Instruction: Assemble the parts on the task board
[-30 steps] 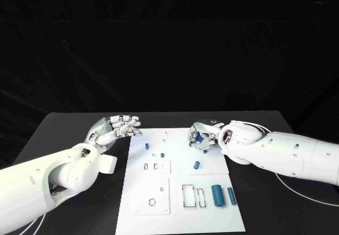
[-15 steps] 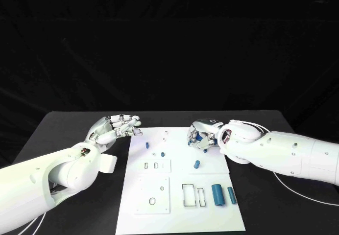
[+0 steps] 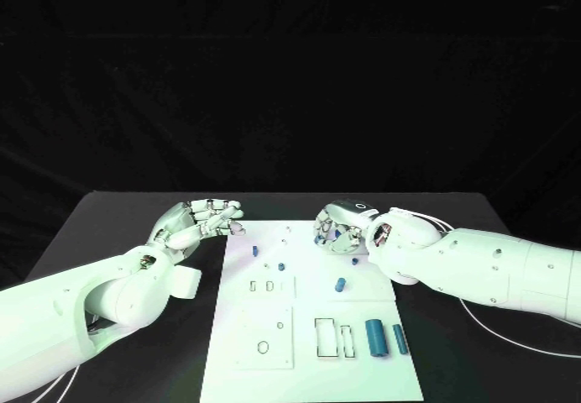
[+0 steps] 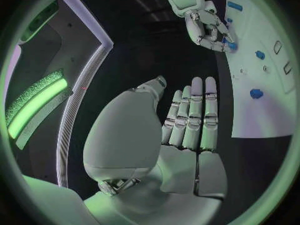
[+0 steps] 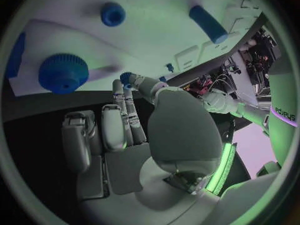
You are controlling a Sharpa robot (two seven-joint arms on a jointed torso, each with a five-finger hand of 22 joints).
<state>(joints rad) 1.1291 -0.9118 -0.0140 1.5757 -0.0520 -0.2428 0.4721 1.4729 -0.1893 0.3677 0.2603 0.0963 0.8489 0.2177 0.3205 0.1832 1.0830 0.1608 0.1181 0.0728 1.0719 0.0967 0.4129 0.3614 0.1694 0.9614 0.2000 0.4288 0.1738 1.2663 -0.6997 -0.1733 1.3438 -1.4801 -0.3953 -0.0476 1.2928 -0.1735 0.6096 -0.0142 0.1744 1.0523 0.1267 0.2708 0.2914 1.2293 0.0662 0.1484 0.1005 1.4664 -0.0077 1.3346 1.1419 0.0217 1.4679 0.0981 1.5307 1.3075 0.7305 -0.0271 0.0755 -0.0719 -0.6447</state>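
The white task board (image 3: 303, 369) lies in the middle of the black table. My right hand (image 3: 342, 227) hovers over the board's far right part and pinches a small blue part (image 5: 127, 78) between thumb and finger. My left hand (image 3: 200, 220) is at the board's far left corner, fingers side by side, holding nothing. A blue peg (image 3: 254, 250) and a smaller one (image 3: 280, 266) stand in the board. Another blue piece (image 3: 340, 285) lies near the middle. Two blue cylinders (image 3: 374, 337) lie at the near right.
Rectangular slots (image 3: 327, 336) and a raised plate with an oval hole (image 3: 262, 345) take up the board's near half. A white cable (image 3: 509, 332) runs over the table under my right arm. In the right wrist view a ribbed blue knob (image 5: 63, 73) sits on the board.
My right hand has moved a little to the left over the board with the small blue part. The left hand has hardly moved.
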